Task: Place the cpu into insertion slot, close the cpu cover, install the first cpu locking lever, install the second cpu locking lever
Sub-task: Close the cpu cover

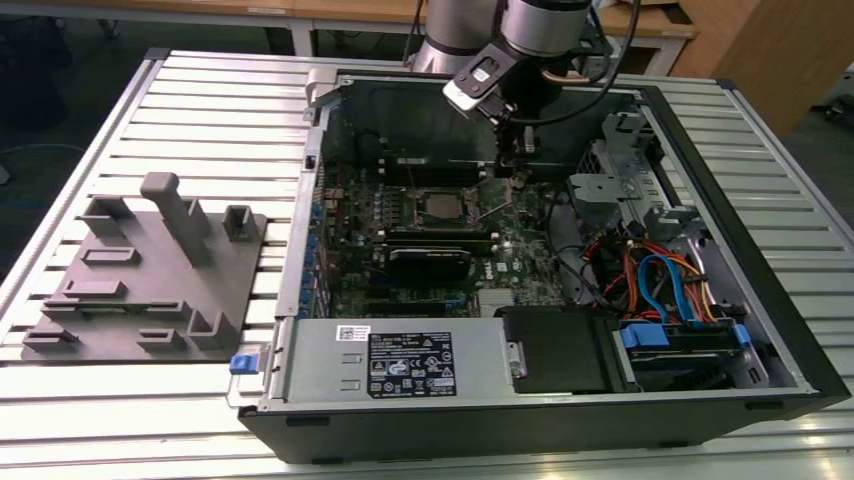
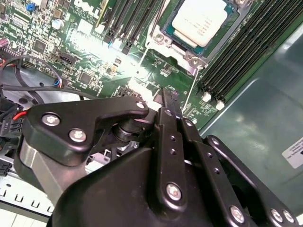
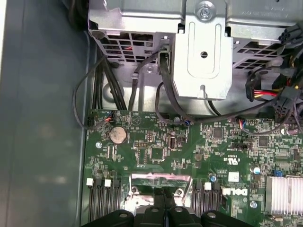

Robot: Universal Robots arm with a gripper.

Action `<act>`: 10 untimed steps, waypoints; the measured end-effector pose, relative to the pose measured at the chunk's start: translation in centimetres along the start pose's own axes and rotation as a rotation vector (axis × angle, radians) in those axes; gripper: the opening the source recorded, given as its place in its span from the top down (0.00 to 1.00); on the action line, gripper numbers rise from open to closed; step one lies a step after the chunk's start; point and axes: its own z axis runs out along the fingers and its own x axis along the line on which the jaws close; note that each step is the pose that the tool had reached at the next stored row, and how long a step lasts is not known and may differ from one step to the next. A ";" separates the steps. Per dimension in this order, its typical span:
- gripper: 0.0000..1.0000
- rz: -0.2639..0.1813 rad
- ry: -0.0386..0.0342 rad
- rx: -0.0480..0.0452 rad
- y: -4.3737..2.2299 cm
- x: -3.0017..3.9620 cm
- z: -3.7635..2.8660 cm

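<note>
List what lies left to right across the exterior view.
In order: grey fixture → cpu → pincer → blue cables.

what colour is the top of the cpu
The cpu has a pale silvery-grey metal top; it shows best in the second wrist view.

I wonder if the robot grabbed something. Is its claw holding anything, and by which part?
Nothing seems held. The gripper is shut with nothing in it, close over the motherboard. The cpu lies apart from it.
</note>
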 end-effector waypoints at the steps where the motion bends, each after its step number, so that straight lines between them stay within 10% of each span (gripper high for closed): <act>1: 0.90 0.000 0.0000 0.0001 0.10 0.00 0.05; 10: 0.90 0.000 0.0000 0.0014 1.06 0.04 0.42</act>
